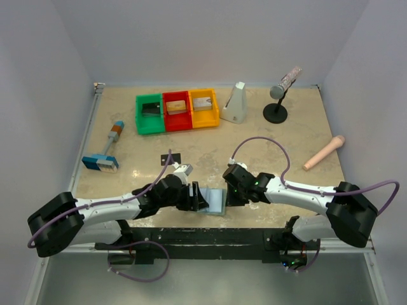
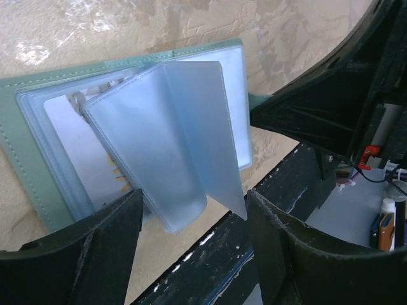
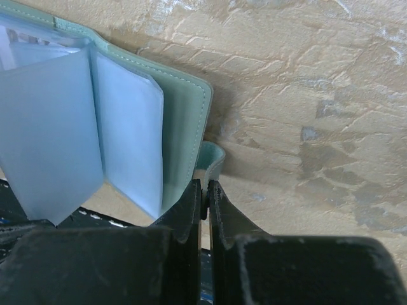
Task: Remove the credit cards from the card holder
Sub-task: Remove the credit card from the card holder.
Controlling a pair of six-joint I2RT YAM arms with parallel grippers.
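The card holder lies open at the near table edge between my two grippers. In the left wrist view its pale blue clear sleeves fan up, and a silver-grey card with orange markings sits in a pocket. My left gripper is open, with the sleeves' lower edge between its fingers. My right gripper is shut on the wallet's snap tab and holds the cover down. A black card lies flat on the table behind the left gripper. The orange-gold card is not in view.
Green, red and yellow bins stand at the back. A blue-headed brush lies at the left. A white wedge, a microphone on a stand and a pink cylinder are at the right.
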